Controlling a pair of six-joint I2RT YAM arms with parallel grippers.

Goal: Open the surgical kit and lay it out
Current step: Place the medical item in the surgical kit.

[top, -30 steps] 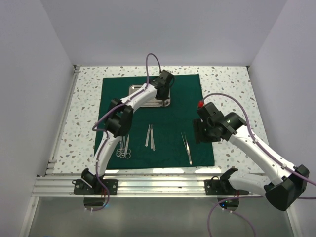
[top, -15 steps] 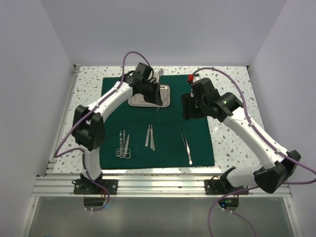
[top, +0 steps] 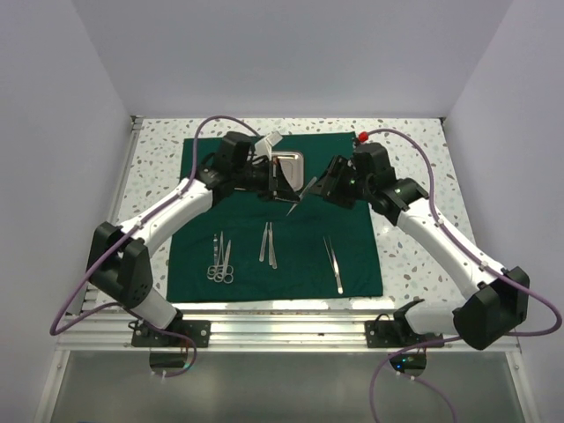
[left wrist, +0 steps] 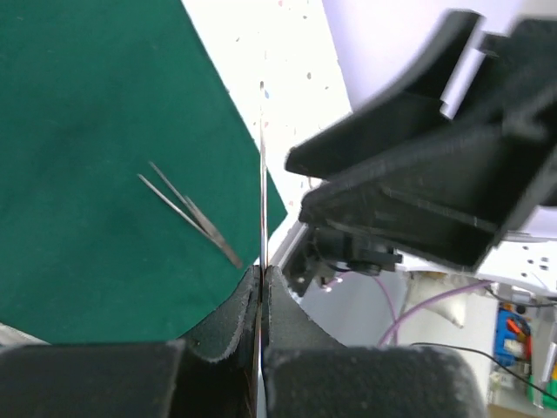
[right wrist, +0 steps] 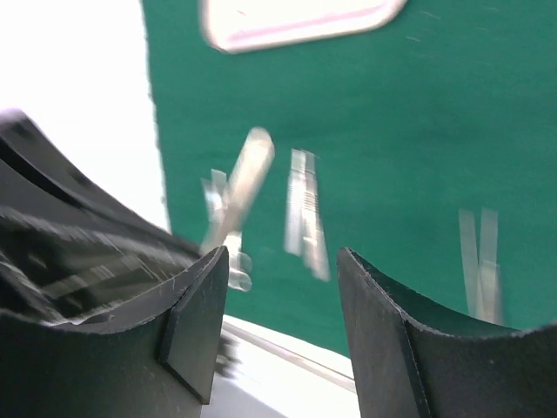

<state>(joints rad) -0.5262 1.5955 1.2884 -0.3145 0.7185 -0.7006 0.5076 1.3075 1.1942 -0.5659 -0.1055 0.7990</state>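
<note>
The left tool (top: 280, 187) is clenched on a slim silver instrument (left wrist: 262, 174), which sticks straight out from between its fingertips and hangs above the green cloth (top: 352, 247), just in front of the steel tray (top: 289, 161). The right tool (right wrist: 283, 270) faces it from close by with its fingers spread and nothing between them; the instrument lies just to the left of that gap. The cloth lies flat on the desk (top: 414, 256). On its near half rest the scissors (top: 220, 263), two slim silver pieces (top: 268, 244) and the tweezers (top: 333, 263), well apart from both tools.
</note>
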